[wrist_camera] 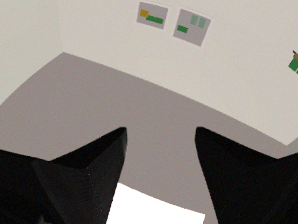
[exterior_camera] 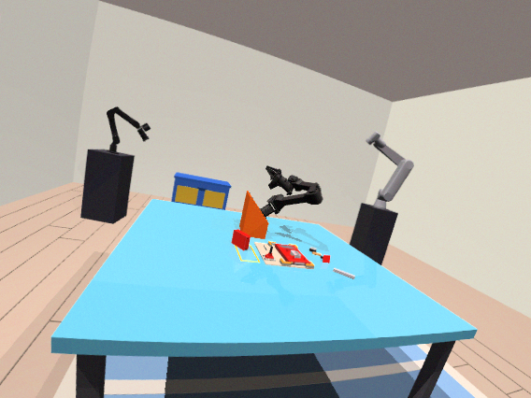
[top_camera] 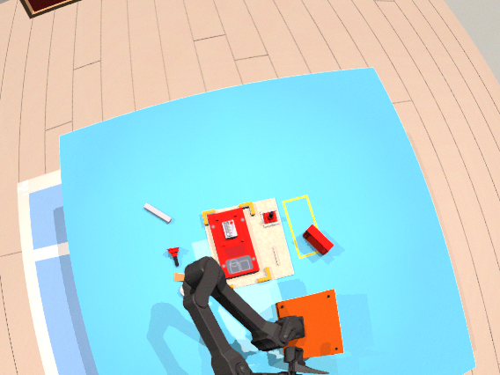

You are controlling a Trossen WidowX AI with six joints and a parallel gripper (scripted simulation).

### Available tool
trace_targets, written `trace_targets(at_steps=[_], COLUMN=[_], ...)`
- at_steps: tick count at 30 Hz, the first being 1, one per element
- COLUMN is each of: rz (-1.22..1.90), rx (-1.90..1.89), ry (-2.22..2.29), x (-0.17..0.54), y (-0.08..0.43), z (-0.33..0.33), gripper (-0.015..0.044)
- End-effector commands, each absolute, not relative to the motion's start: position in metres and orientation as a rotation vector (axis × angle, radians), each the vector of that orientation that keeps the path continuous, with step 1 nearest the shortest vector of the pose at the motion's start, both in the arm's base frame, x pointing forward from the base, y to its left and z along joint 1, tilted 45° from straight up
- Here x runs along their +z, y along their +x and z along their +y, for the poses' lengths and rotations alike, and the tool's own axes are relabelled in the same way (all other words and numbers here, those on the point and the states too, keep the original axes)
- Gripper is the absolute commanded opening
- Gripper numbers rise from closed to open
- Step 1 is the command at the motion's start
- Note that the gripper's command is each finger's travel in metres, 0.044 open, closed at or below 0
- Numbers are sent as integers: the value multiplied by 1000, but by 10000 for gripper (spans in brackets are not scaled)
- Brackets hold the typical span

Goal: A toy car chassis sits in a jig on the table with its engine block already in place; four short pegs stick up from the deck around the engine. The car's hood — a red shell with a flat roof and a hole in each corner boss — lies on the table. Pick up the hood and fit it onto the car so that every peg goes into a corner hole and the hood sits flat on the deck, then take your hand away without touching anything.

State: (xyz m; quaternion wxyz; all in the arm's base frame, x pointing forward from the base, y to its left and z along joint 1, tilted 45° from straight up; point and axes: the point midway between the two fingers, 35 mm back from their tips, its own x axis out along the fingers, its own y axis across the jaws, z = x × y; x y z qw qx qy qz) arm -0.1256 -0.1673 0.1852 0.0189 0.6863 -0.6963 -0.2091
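The hood, a red shell [top_camera: 318, 239] [exterior_camera: 240, 239], lies across the lower right corner of a yellow outline; its corner holes are too small to make out. The red chassis [top_camera: 241, 249] sits in the jig [top_camera: 283, 266], with the grey and white engine block [top_camera: 229, 229] on its deck. Small dark marks show around the engine, but the pegs are hard to tell apart. My gripper [exterior_camera: 269, 172] [wrist_camera: 161, 133] is open and empty, raised high behind the orange panel and far from the hood. In the wrist view only wall and ceiling show beyond its fingers.
An orange panel [top_camera: 318, 317] [exterior_camera: 252, 221] rises between my arm's base and the hood. A small red piece with a black knob [top_camera: 270, 217] stands on the jig board. A pale bar [top_camera: 158, 212] [exterior_camera: 344, 273] and a red piece with a black stem [top_camera: 173, 253] lie left of the jig.
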Motion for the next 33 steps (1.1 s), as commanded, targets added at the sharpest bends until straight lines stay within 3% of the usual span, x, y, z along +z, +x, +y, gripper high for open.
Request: trace_targets(at_steps=[1, 9, 22, 33], rz=[-2157, -1796, -831, -66], rx=[-653, -877, -1098, -1005], ry=[2132, 2223, 2195, 1901], x=[185, 177, 147, 108], y=[-125, -115, -60, 7], z=[-168, -195, -252, -287], gripper=[193, 0, 0, 0])
